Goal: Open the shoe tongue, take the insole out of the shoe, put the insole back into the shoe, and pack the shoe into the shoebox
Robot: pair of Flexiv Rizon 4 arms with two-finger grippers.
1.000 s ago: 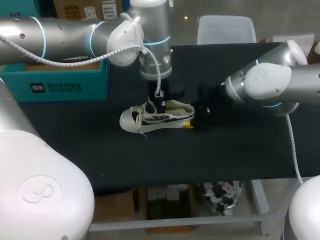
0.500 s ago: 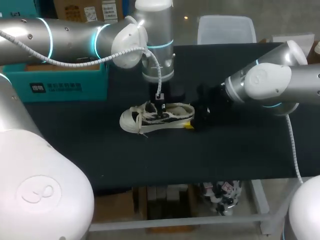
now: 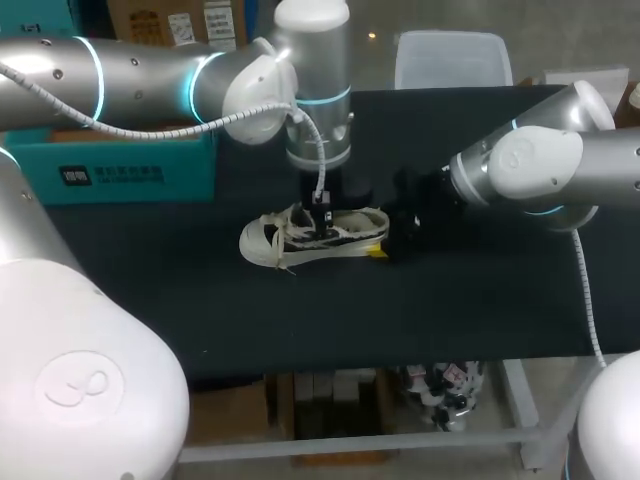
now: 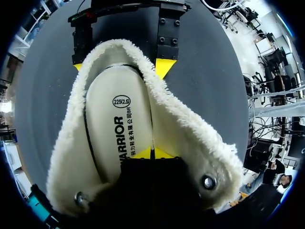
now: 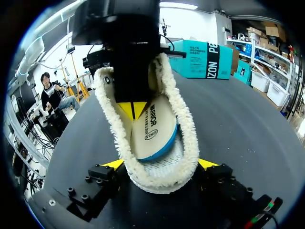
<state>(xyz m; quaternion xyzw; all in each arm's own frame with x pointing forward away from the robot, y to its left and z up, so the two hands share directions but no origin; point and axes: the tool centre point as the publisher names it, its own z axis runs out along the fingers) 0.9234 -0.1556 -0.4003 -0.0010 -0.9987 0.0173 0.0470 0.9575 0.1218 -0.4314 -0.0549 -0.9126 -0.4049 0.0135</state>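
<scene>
Shoe (image 3: pixel 312 235) lies at mid-frame in the head view on the black table (image 3: pixel 480 300), toe toward frame left, heel toward frame right, fleece collar spread open. Teal shoebox (image 3: pixel 110 168) sits at upper left of the frame, well apart from the shoe.

L arm enters from upper left; left gripper (image 3: pixel 322 214) points straight down into the shoe opening. In the L wrist view its yellow tips are pressed together w/ the insole (image 4: pixel 119 129) edge pinched between them, inside the collar. R wrist view shows the insole's heel end raised off the mesh bed, blue underside showing.

R arm enters from frame right; right gripper (image 5: pixel 160 174) clamps the heel, one yellow finger (image 5: pixel 114 163) on each side, both touching the fleece, jaws fairly wide apart to span the heel.
</scene>
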